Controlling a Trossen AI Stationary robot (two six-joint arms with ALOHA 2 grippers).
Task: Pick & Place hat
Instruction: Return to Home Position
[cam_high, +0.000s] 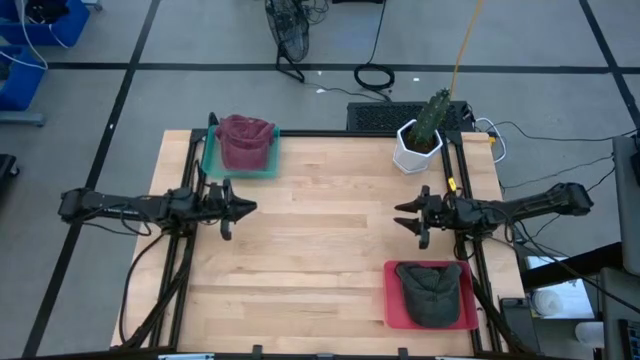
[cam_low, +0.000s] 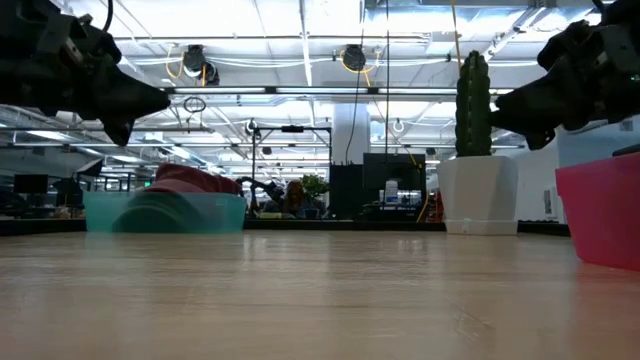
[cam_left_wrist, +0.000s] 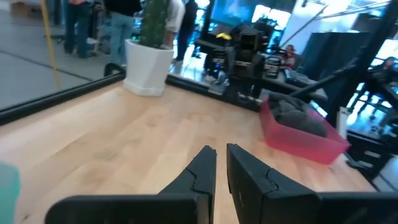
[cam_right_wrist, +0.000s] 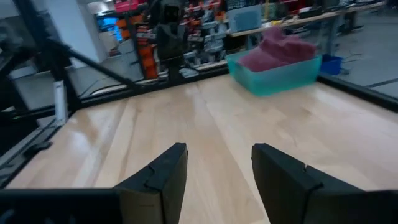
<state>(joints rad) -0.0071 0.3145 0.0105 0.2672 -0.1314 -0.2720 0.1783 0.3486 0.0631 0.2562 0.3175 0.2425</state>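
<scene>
Wood table (cam_high: 320, 230): green bin (cam_high: 240, 173) holds maroon caps (cam_high: 245, 138). L gripper (cam_high: 248, 207) near bin, fingers together; R gripper (cam_high: 400, 215) well apart from bin, fingers spread.

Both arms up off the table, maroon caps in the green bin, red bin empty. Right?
Not quite. The red bin is not empty: the high view shows a dark cap lying in it. The rest holds: the maroon caps are in the green bin, and the left gripper and right gripper are up off the table.
</scene>
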